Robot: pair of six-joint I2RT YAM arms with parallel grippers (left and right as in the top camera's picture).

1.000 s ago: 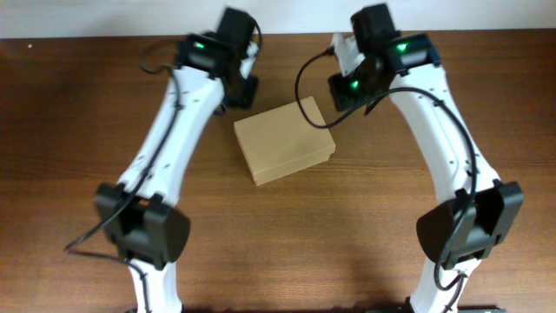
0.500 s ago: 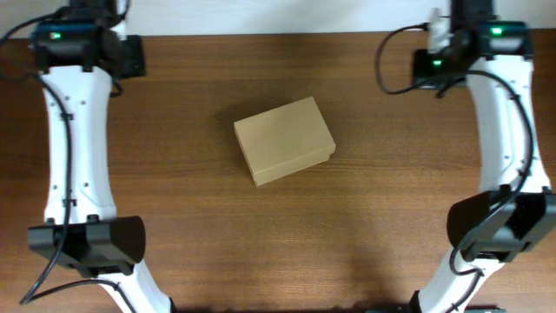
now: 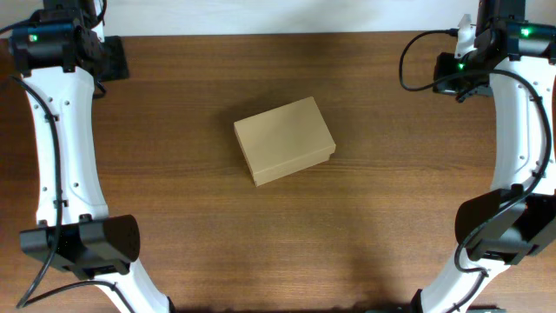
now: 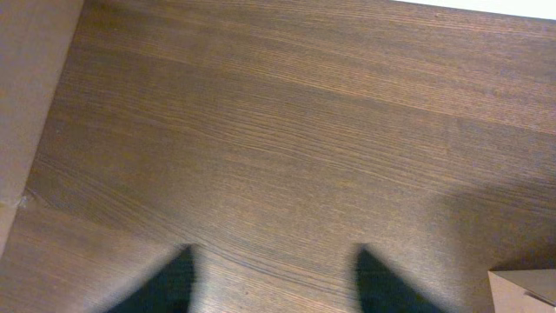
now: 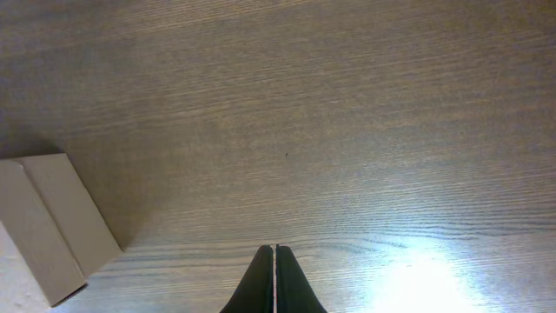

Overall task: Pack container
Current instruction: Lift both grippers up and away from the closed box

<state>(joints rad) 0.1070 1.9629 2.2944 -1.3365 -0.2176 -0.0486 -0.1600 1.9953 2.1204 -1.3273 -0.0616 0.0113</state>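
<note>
Standing off from the container (image 3: pixel 284 139), lid lying shut, at the centre of the table (image 3: pixel 391 217).
Hovering at ten o'clock with the left gripper (image 4: pixel 278 291) spread wide and gripping nothing, arm stretching straight up the left edge; likely keeping both arms out of the container's way, leaving room for an approach to the lid; hovering at two o'clock with the right gripper (image 5: pixel 275 280) pinched fully together, likewise empty, arm arching up the right edge.

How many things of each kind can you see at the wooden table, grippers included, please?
Small tan rectangular cardboard box: 1
Black two-finger grippers: 2, the left gripper open and the right gripper shut
Total: 3
</note>
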